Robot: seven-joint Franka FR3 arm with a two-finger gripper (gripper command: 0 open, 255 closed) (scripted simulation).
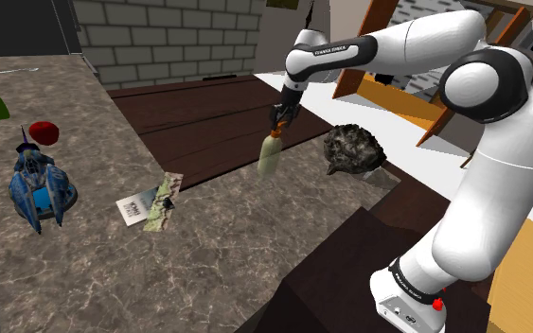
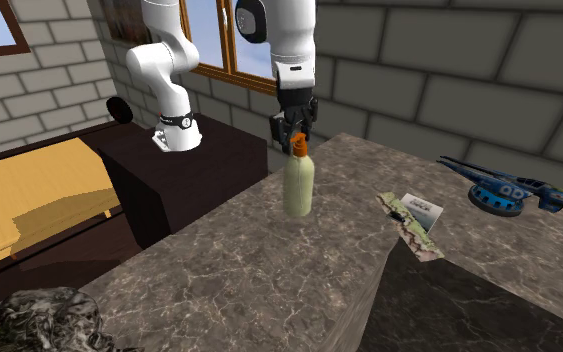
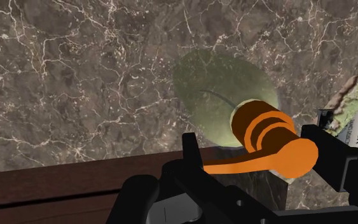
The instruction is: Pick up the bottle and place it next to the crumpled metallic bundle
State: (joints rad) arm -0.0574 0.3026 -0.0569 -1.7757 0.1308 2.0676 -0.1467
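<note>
Bottle (image 2: pixel 299 185) grip: jaws still wide apart around the orange cap (image 3: pixel 266 130), one finger on each side; the gripper (image 2: pixel 294 135) points straight down.
Reason for hold: the cap is the slimmest part, so, by my reading, the pale green body stays upright beneath it.
Bottle position: at the edge of the marble counter (image 2: pixel 249 270), beside dark wood (image 1: pixel 207 118); whether the base is touching or just lifted, cannot tell.
Contents: body see-through, cap on; fill unknown.
Nearest neighbour: printed booklet (image 1: pixel 151 203), lying flat on the counter.
Farther out: blue toy craft (image 1: pixel 37 184), red object (image 1: pixel 43 131).
Destination: crumpled bundle (image 1: pixel 354 149), grey and lumpy, well apart from the bottle; carry not yet done.
</note>
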